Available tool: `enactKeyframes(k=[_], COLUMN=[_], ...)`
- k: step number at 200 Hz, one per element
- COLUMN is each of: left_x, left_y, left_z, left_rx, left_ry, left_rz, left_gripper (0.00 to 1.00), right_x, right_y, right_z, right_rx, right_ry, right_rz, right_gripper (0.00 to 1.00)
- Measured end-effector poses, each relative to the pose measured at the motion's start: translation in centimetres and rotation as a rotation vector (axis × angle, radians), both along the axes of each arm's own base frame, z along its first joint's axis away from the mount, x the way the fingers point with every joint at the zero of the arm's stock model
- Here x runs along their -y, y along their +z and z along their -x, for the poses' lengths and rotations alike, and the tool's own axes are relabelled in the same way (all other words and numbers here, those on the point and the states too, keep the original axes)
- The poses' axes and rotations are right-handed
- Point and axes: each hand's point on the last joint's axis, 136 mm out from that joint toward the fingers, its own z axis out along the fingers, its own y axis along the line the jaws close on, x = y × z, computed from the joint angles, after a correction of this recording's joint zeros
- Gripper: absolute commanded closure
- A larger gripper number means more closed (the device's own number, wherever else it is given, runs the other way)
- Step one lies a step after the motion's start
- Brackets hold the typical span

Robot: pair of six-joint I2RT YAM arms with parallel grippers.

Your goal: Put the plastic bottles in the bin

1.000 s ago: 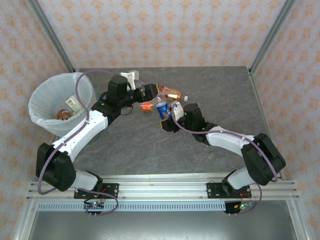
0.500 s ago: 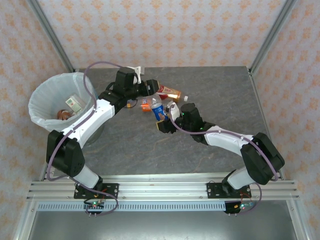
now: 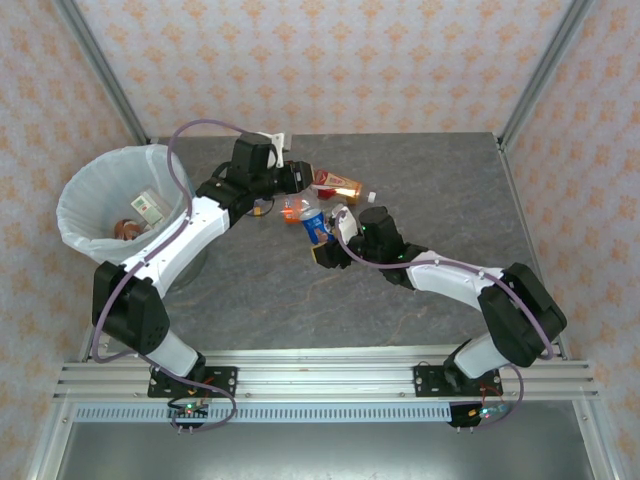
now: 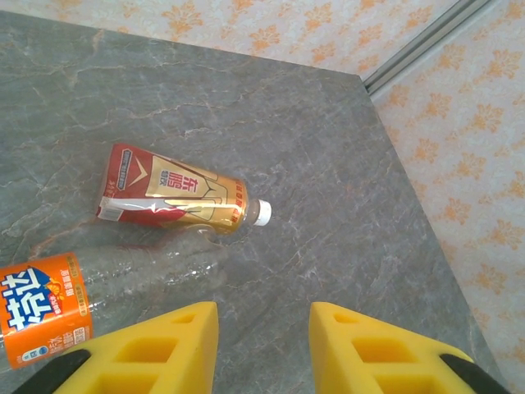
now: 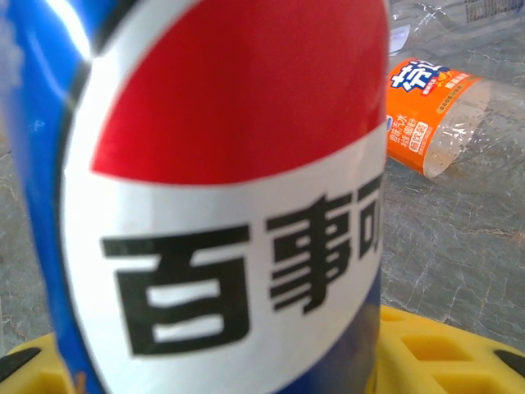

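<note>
My right gripper [image 3: 322, 238] is shut on a blue, red and white labelled plastic bottle [image 3: 314, 224] near the table's middle; its label [image 5: 221, 189] looms close in the right wrist view, with a yellow finger [image 5: 447, 353] beside it. A red-and-gold bottle [image 4: 172, 190] with a white cap lies flat just beyond my left gripper [image 4: 264, 310], whose yellow fingers stand narrowly apart over bare table, holding the neck end of the blue-labelled bottle. An orange-labelled bottle [image 4: 41, 316] lies left of that gripper. The bin [image 3: 75, 195], lined with a white bag, stands at the far left with bottles [image 3: 140, 215] inside.
A small white cap sits on the right end of the red-and-gold bottle [image 3: 335, 183]. The orange-labelled bottle [image 3: 293, 208] sits between the two grippers. Metal frame posts stand at the table's back corners. Grey table stretches open to the right and front.
My left arm reached further back over the bottles and its fingers closed in from wide to a narrow gap. The right gripper shifted slightly left, still holding the blue bottle.
</note>
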Motion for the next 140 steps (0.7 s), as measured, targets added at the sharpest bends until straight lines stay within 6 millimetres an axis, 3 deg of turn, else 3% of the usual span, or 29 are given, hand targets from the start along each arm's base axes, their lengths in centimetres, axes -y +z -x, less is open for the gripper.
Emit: enactKeyframes(k=[20,32,65,92,96,140], left_x=[0.0,0.0,-0.2,-1.0,-1.1,-2.2], left_y=[0.0,0.0,0.0,0.3,0.5,2.7], left_z=[0.0,0.0,-0.1,0.0,0.0,0.6], left_rx=[-0.004,-0.004,-0.005,0.003,0.006,0.055], left_ry=[0.004,0.005,0.018,0.054,0.058,0.101], left_rz=[0.004,0.005,0.005,-0.016,-0.017,-0.019], left_gripper=[0.87,1.00,1.00,1.00,1.00,1.00], right_x=[0.0,0.0,-0.1,0.1,0.2,2.8], right_y=[0.0,0.0,0.1,0.6,0.6,3.1], right_z=[0.0,0.0,0.0,-0.4,-0.5,-0.5], right_rx=[-0.002,-0.004,0.001,0.040,0.046,0.205], right_ry=[0.001,0.001,0.001,-0.013,-0.018,-0.120], right_rz=[-0.002,-0.003,-0.004,-0.007,-0.007,-0.022], right_gripper=[0.51,0.45,0.20,0.07,0.00,0.01])
